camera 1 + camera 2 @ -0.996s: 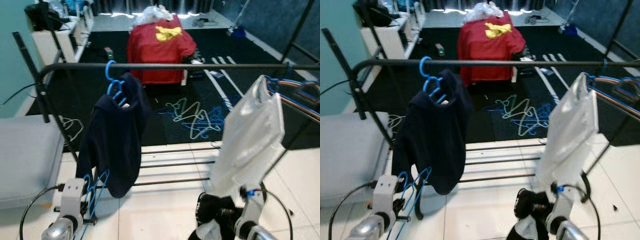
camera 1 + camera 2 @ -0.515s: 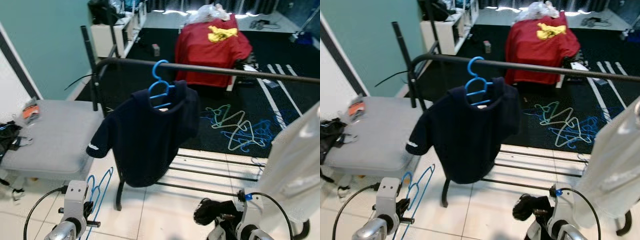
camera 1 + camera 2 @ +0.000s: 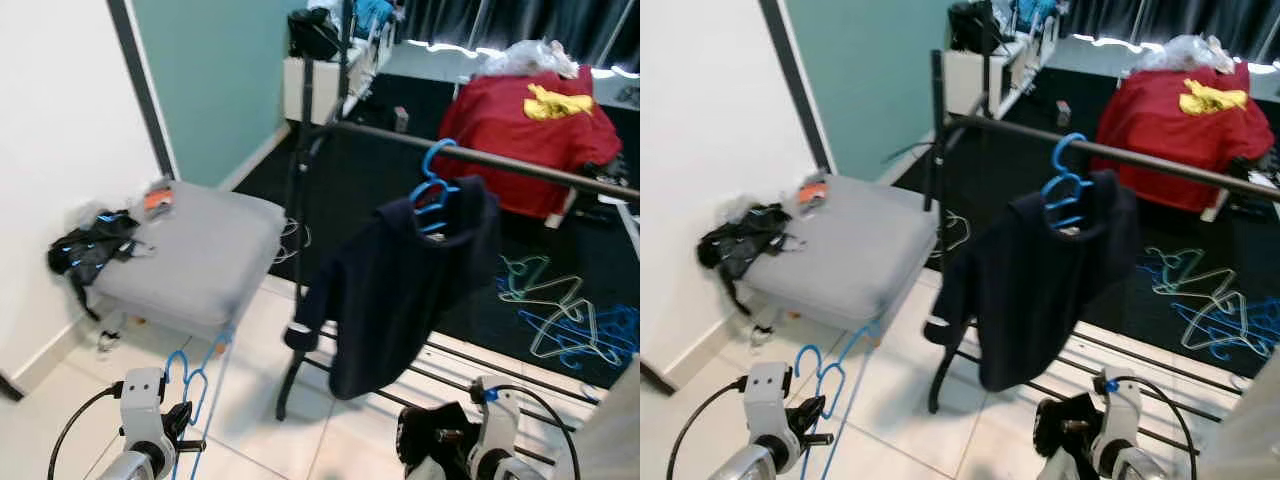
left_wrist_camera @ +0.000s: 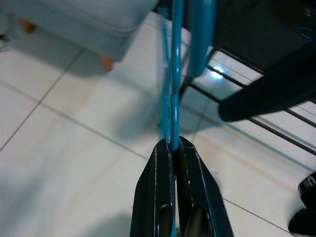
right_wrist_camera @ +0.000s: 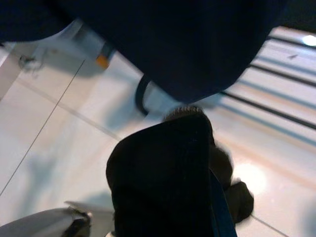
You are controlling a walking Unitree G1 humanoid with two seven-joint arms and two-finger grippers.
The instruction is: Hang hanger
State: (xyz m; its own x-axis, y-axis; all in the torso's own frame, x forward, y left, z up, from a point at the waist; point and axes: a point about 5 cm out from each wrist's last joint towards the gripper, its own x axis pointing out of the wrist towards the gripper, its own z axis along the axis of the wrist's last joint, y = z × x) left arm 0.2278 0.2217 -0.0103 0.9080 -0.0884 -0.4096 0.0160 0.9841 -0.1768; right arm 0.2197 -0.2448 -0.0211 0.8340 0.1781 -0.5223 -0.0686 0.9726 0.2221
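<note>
Left gripper [image 4: 171, 148] well above the tiles, fingers [image 4: 157, 197] pinched tight on a blue hanger [image 4: 175, 69] rising straight beyond their tips. Ottoman [image 3: 190, 255] edge close ahead, rail [image 3: 480, 157] above, open floor around. Right gripper [image 5: 163, 163] wrapped in dark cloth [image 5: 158, 187], fingers hidden, can't tell.

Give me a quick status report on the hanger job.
Left claw shut on a blue hanger, well above the floor. Right claw holding dark cloth. Navy shirt hanging on the rail. Grey ottoman to the left.

White tiled floor [image 3: 250, 420], grey cushioned seat [image 3: 190, 255], black bundle [image 3: 85, 250], loose hangers [image 3: 560, 310] on dark carpet [image 3: 380, 170]
</note>
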